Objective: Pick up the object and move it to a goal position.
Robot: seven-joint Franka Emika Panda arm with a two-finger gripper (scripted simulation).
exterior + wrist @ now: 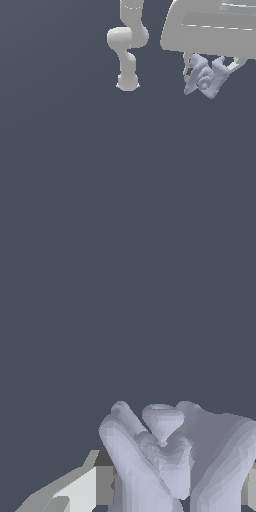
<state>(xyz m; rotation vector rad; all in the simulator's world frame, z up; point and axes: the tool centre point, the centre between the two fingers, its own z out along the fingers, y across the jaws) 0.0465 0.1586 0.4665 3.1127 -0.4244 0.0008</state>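
The object is a small pale lavender-grey lump with curled lobes. It hangs in the air at the exterior view's upper right, just under the white hand of the arm. My gripper is shut on the object, one finger showing on one side and another on the other. In the wrist view the object fills the near field between the finger pads, which it largely hides.
The arm's base and lower links stand at the exterior view's upper middle, apart from the hand. A plain dark grey ground spreads beneath.
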